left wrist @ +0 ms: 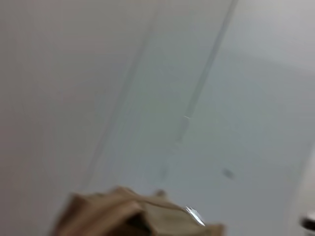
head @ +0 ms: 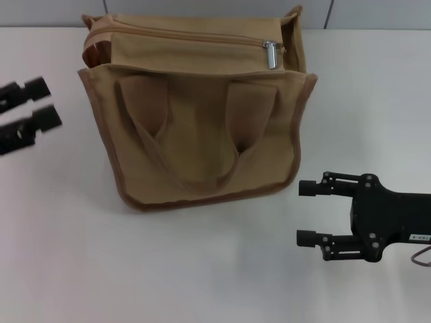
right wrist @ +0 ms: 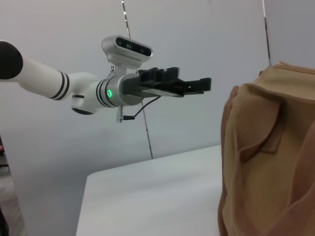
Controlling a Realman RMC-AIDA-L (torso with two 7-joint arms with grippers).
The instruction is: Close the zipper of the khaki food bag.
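The khaki food bag stands on the white table in the middle of the head view, front pocket and one looped handle facing me. Its zipper runs across the top panel, and the silver pull tab sits near the line's right end. My left gripper hovers open to the left of the bag, apart from it. Open too, my right gripper hangs off the bag's front right corner, fingers pointing left. The left wrist view catches the bag's top and a glint of the pull tab.
The white table stretches out in front of the bag and to both sides. A grey wall rises behind it. In the right wrist view the left arm's gripper shows above the table, left of the bag.
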